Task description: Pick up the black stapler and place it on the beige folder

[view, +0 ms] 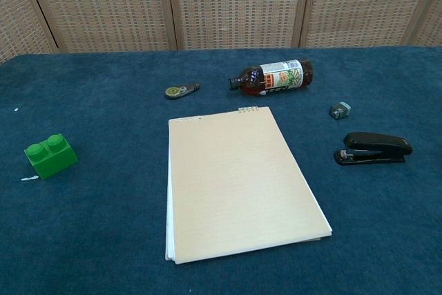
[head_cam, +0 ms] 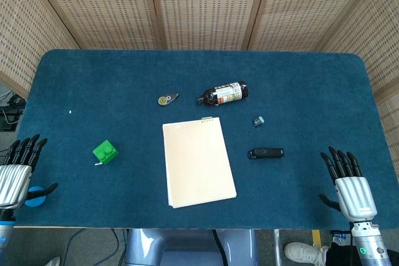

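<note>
Above the table's near corners, your left hand [head_cam: 14, 179] and right hand [head_cam: 350, 190] both hover flat with fingers apart, holding nothing. The beige folder [view: 238, 181] lies near the front centre, and the black stapler [view: 372, 148] sits on the blue cloth to its right, apart from it. A green block lies to the folder's left, and farther back lie a small eraser [view: 340, 109], a brown bottle [view: 273, 77] on its side and a tape dispenser [view: 181, 90].
</note>
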